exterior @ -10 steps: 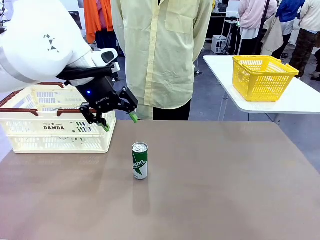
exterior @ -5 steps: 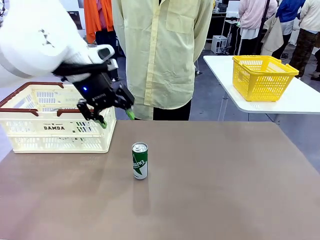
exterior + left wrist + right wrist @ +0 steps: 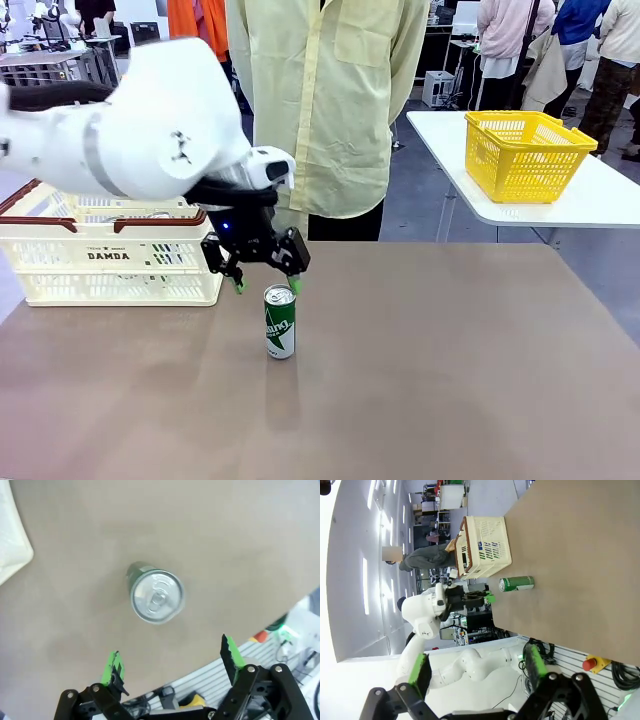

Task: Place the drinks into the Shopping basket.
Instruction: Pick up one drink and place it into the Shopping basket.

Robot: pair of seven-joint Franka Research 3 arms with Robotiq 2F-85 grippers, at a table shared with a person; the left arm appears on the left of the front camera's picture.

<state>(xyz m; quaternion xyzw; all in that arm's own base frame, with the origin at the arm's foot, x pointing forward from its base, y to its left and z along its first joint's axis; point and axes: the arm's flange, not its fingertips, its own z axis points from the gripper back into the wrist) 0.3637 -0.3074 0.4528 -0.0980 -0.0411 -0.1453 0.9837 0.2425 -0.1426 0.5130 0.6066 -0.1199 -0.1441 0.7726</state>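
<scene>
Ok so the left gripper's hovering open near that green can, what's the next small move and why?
Probably shift the left gripper forward over the green can, then lower it. In the left wrist view the can stands upright ahead of the open fingers, not yet between them. The Shopping basket waits beside it.

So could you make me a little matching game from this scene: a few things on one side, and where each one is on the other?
Things:
1. green can
2. cream shopping basket
3. yellow mesh basket
4. left end effector

Places:
A. on the white side table at the far right
B. at the brown table's far left edge
C. standing upright near the middle of the brown table
D. open, hovering just above the can's silver top

Pairs: 1-C, 2-B, 3-A, 4-D
</scene>
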